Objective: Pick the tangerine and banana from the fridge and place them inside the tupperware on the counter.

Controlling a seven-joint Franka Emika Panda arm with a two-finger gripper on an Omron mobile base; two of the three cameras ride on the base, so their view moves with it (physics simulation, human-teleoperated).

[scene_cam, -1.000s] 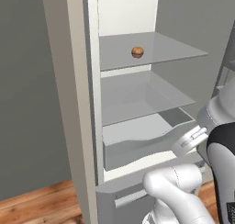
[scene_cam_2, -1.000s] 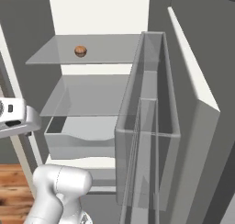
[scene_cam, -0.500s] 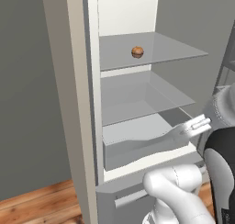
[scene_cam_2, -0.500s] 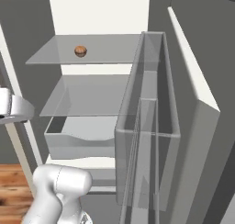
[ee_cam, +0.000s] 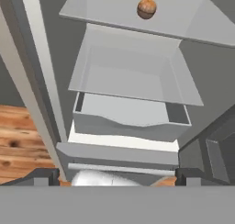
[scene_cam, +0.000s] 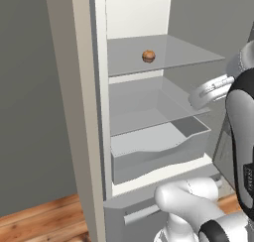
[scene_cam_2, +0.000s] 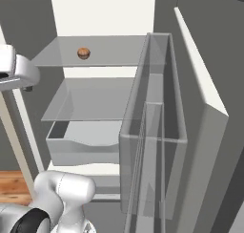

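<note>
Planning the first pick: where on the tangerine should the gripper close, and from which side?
Probably across the tangerine's widest middle, coming in level from the fridge's open front. It sits alone on the upper shelf; its round, slightly flattened shape offers no better hold.

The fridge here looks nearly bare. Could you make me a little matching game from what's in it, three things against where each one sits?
Things:
1. tangerine
2. grey drawer
3. clear door bin

Places:
A. on the inside of the open door
B. below the two shelves
C. on the upper shelf

Pairs: 1-C, 2-B, 3-A
</note>
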